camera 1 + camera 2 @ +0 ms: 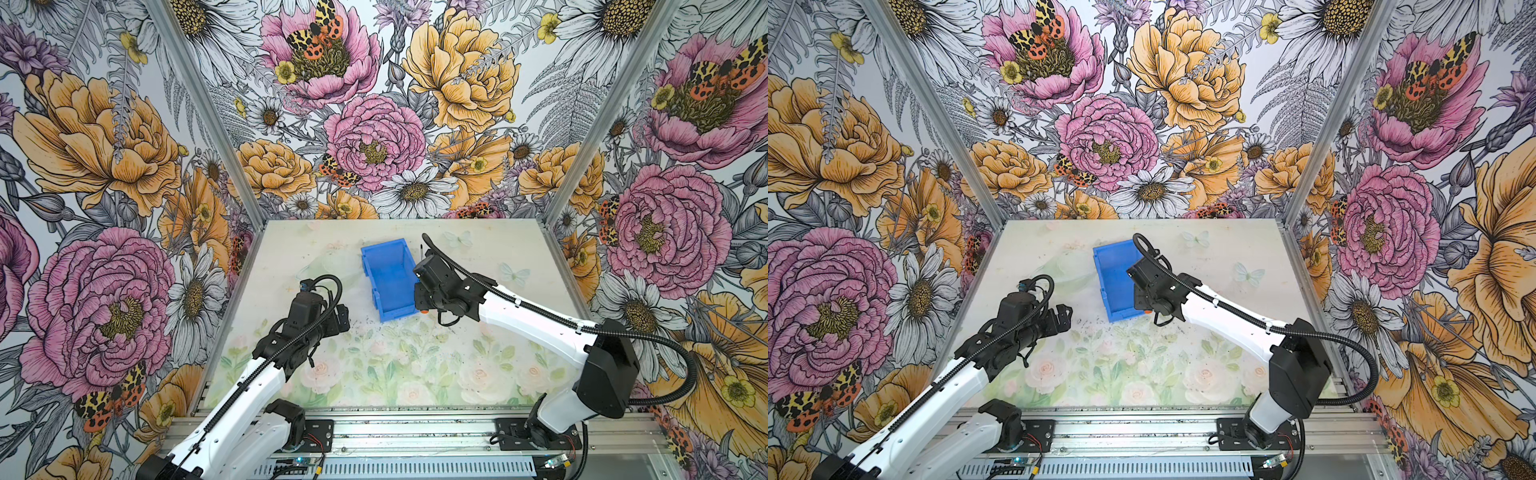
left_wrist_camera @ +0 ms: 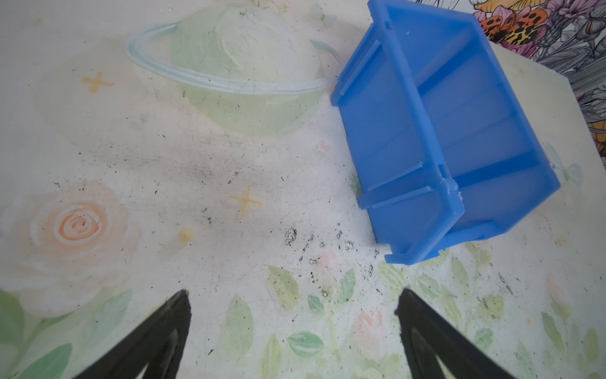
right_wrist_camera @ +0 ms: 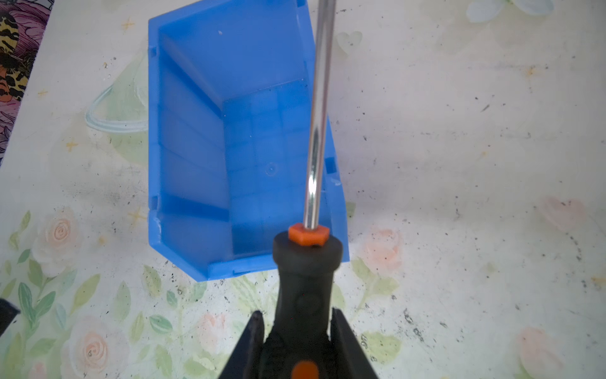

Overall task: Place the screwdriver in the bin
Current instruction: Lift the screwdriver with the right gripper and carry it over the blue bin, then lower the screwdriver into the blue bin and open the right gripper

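Pinching screwdriver [image 3: 306, 279] handle in right gripper [image 3: 295, 323], holding it over bin [image 3: 190, 137] side wall with shaft along the rim, not inside. Hovering left gripper [image 2: 293, 292] spread wide over bench [image 2: 131, 164], near bin.

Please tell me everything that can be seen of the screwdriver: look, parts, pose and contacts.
The screwdriver has a black, rubber-looking handle with an orange collar and orange butt, and a thin, shiny metal shaft. The right tool is shut on the handle, one finger on each side. The screwdriver is held off the table, not yet in the bin; its shaft runs over the bin's side wall nearest that arm, pointing away from the tool. Whether it touches the bin cannot be told.
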Robot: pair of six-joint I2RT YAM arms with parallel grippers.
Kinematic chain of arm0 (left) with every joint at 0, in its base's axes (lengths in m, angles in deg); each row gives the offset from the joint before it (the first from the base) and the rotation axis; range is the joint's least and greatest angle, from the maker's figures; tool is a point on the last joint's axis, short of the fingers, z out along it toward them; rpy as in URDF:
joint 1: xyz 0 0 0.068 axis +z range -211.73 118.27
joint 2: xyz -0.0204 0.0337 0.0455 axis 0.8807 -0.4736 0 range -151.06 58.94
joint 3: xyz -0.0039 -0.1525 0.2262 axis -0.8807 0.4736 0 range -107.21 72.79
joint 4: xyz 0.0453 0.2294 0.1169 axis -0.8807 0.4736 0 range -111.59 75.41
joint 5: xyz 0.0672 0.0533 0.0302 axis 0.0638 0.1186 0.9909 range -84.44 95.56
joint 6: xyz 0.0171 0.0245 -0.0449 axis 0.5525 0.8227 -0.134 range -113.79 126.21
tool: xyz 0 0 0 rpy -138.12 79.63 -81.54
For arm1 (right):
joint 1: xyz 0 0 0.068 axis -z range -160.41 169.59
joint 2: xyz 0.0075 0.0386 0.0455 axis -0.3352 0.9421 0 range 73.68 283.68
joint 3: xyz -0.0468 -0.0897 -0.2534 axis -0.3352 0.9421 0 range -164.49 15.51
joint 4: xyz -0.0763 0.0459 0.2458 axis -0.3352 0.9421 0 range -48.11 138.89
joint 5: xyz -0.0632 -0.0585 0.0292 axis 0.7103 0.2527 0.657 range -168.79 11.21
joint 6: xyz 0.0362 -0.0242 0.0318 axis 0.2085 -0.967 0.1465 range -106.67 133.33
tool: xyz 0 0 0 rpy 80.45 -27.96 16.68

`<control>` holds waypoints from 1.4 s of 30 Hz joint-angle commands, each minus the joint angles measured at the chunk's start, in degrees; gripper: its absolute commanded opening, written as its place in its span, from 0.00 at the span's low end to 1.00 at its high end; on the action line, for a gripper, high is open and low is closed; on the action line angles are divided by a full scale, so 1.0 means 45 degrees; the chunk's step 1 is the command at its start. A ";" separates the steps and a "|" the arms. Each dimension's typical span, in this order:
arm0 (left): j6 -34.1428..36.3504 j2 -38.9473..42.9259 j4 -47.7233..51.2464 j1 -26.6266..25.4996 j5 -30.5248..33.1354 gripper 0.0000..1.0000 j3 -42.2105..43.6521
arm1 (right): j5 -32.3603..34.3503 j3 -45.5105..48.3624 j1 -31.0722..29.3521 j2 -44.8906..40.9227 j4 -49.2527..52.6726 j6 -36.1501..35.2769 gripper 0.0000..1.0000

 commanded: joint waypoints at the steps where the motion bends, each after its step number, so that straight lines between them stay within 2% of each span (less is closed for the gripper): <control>1: 0.0056 0.0149 -0.0429 0.0026 -0.0058 0.99 0.0108 | -0.0188 -0.1383 -0.0155 0.1082 -0.0085 -0.0817 0.00; 8: -0.0018 0.0431 -0.0429 0.0243 -0.0049 0.99 0.0277 | -0.0969 -0.3215 -0.0168 0.3022 -0.0075 -0.1107 0.00; 22: 0.0097 0.0541 -0.0353 0.0457 -0.0078 0.99 0.0267 | -0.1670 -0.4626 0.0241 0.5673 -0.0112 -0.1000 0.00; 42: 0.0159 0.0492 -0.0390 0.0457 -0.0283 0.99 0.0246 | -0.2076 -0.5422 0.0714 0.7220 -0.0116 -0.0576 0.00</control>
